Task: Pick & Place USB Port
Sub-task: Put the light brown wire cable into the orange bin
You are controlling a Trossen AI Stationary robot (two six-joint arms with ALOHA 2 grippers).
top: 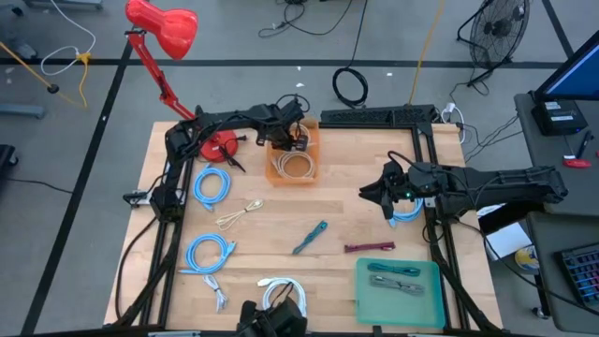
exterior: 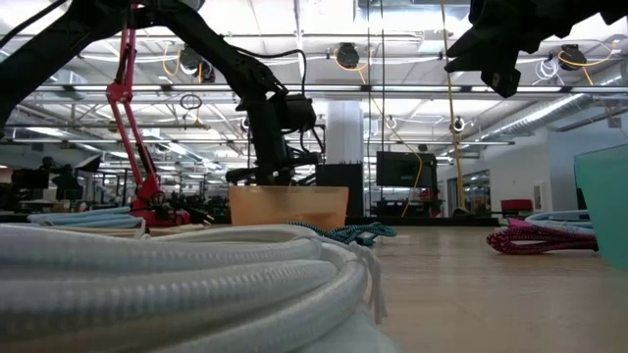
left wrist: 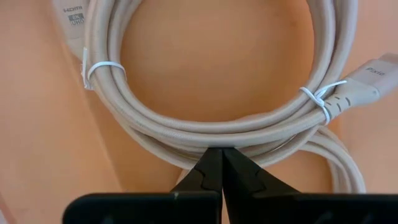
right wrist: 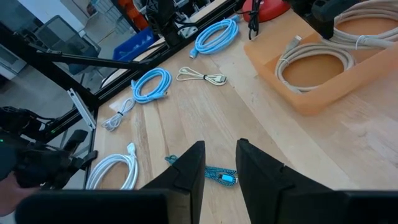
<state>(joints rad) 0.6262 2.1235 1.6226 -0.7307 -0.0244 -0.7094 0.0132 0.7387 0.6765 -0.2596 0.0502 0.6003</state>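
High view: the left gripper (top: 292, 134) is being held over the orange bin (top: 313, 173) near the table's far edge.

Left wrist view: its fingers are being pressed together against the beige cable coil (left wrist: 205, 134).

Right wrist view: the right gripper (right wrist: 219, 163) is being kept apart, empty, above the wooden table (right wrist: 298, 155).

my black fingers (left wrist: 222, 177) meet a beige coiled cable (left wrist: 205, 134) in the orange plastic bin (top: 312, 142); light-blue coiled cables (top: 211, 184) dot pale wood.
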